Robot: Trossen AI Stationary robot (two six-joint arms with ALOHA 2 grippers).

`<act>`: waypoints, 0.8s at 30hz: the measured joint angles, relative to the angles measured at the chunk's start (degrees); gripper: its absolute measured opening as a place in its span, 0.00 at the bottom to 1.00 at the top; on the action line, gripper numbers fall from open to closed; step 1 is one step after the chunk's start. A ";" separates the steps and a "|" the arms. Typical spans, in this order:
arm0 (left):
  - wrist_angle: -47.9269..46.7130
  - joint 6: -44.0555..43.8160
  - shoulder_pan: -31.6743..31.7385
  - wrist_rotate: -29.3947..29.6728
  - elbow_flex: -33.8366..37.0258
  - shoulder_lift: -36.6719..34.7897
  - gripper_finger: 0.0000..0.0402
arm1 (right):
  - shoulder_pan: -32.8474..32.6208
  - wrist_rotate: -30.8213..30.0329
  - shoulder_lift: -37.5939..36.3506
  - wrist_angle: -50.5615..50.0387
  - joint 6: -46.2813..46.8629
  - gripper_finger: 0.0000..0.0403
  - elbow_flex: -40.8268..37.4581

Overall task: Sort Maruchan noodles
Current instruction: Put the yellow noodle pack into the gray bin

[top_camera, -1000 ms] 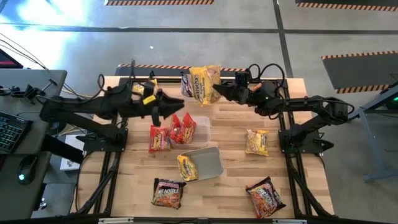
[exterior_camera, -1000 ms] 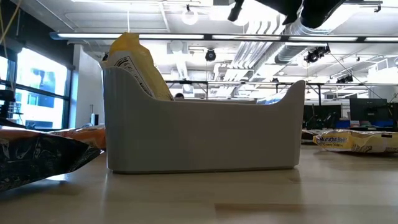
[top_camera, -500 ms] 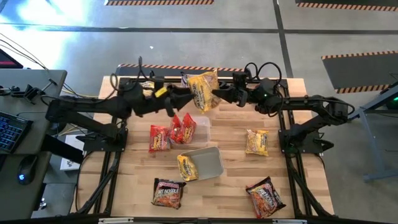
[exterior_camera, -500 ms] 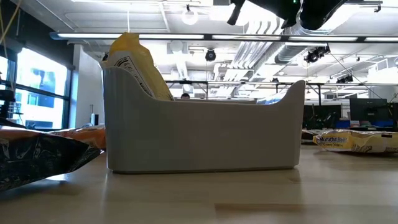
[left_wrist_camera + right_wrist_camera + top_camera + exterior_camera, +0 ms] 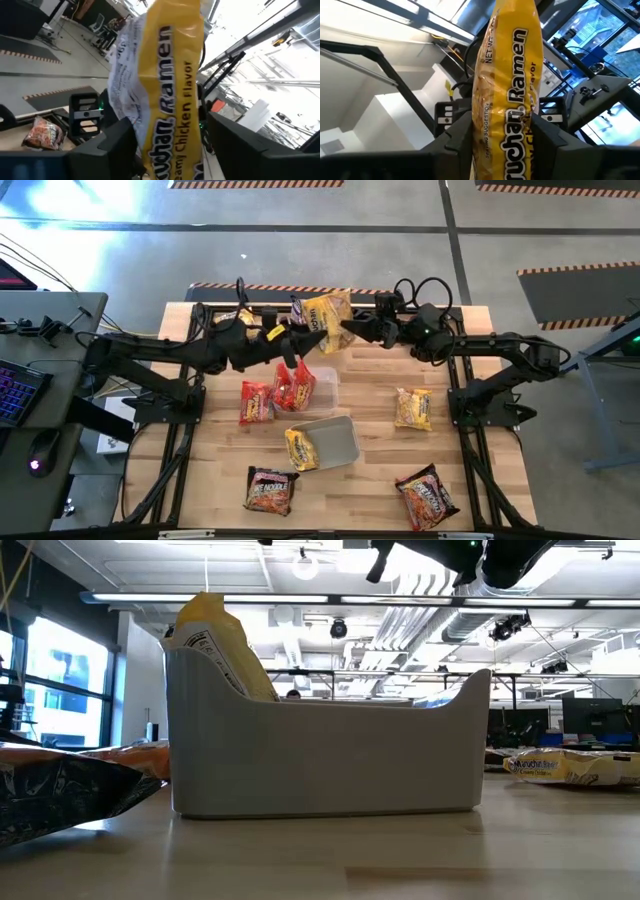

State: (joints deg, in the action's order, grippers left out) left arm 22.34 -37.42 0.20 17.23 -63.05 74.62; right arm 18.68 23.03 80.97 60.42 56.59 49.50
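- Mid-air handover of a yellow packet (image 5: pixel 325 310), upper centre of the high view, above the table's (image 5: pixel 380 470) far edge.
- Right gripper (image 5: pixel 347 330) is clamped on the yellow packet from the right; right wrist view shows both fingers (image 5: pixel 460 132) pressed on it.
- Left gripper (image 5: pixel 297 340) has come in from the left, fingers apart either side of the packet's lower end, not yet pinching; left wrist view shows gaps at each finger (image 5: pixel 117 142).
- Other noodles: two red packets (image 5: pixel 293 385) in the upper clear tub (image 5: pixel 327 383), one red packet (image 5: pixel 256 402) just left of it, a yellow one (image 5: pixel 301 448) in the lower tub (image 5: pixel 340 442).
- Loose packets: yellow (image 5: pixel 413 407) mid right, dark ones at bottom left (image 5: pixel 270 489) and bottom right (image 5: pixel 427 495).
- Step, I judge: pass packet from right to left arm for sorting.
- Next move probably needs left to close firmly before right lets go, then carry to the yellow tub.
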 joint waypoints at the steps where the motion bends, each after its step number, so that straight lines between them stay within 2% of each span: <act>1: -0.01 0.00 0.01 0.00 0.00 -0.02 0.51 | -0.01 0.01 0.00 -0.03 -0.06 0.30 0.00; 9: -0.16 2.00 0.23 0.66 0.00 0.60 0.22 | -0.39 0.61 -0.04 -0.70 -1.62 0.40 0.00; 13: -0.20 2.09 0.16 -0.16 -0.04 0.43 0.14 | -0.06 1.17 0.09 -1.60 -2.09 0.45 -0.02; 17: -1.74 2.13 -0.49 1.94 -0.17 -0.84 0.12 | 1.94 5.24 -0.07 -2.62 -2.26 0.49 -0.02; 20: -10.41 2.13 -1.70 3.80 -2.91 -1.37 0.12 | 4.17 10.16 -0.04 -3.70 -2.10 0.50 -0.05; 24: -26.94 2.02 -3.56 5.55 -10.96 -1.28 0.10 | 7.40 15.93 -0.43 -5.08 -2.48 0.50 -0.07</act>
State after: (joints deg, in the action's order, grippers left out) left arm -4.60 -35.40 -3.36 22.78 -74.01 73.35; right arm 26.08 38.96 80.54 55.34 54.11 49.43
